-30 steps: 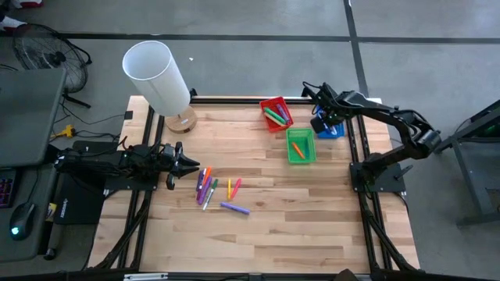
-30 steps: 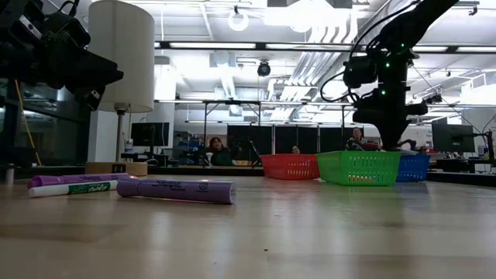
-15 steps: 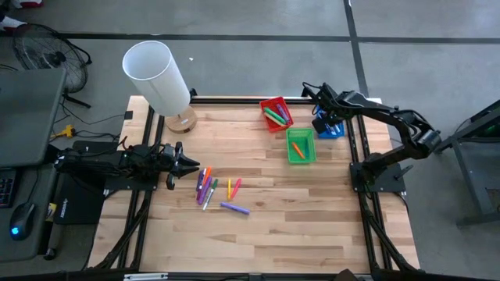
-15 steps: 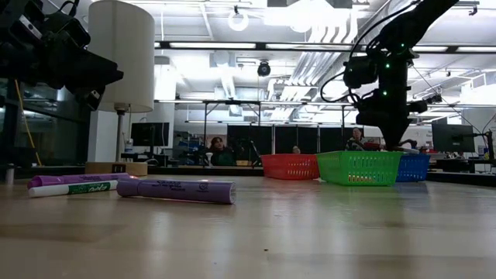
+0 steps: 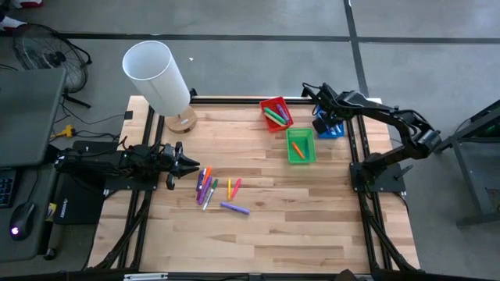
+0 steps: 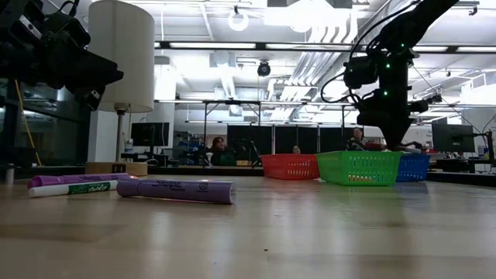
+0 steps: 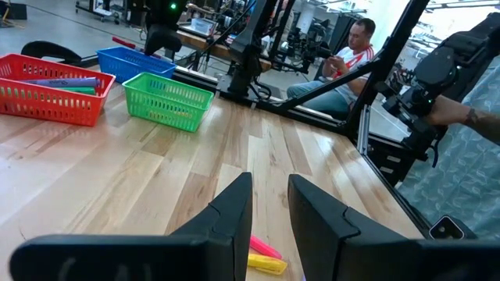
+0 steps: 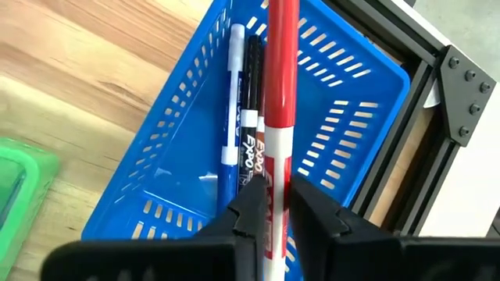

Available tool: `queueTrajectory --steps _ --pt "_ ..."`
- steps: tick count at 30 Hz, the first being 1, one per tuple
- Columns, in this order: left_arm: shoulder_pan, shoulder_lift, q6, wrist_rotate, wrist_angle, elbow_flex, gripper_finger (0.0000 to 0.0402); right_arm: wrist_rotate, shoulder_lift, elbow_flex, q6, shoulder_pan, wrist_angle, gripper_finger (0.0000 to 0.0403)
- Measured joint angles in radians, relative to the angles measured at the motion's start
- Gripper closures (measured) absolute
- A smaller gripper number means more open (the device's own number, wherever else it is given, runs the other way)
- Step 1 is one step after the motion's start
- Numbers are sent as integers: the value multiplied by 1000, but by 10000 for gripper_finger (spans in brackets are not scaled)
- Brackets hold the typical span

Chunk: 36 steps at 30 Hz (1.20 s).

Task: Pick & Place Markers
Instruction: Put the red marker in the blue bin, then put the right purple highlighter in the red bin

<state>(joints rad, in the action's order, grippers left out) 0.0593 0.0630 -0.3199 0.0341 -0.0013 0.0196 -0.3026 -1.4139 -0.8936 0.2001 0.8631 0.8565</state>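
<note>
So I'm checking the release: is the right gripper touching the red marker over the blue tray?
Touching. In the right wrist view the right gripper has its fingers pressed against both sides of the red marker, above the blue tray.
</note>
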Motion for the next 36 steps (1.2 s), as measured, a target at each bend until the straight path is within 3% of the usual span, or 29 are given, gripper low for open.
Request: queueTrajectory --steps 14,29,36 --pt "0 0 0 0 0 0 318 -1 0 0 8 0 14 320" --pt "0 0 0 0 0 0 318 183 0 -1 -6 -6 15 320" --pt "0 0 0 0 0 0 318 201 23 -1 -22 -42 12 321"
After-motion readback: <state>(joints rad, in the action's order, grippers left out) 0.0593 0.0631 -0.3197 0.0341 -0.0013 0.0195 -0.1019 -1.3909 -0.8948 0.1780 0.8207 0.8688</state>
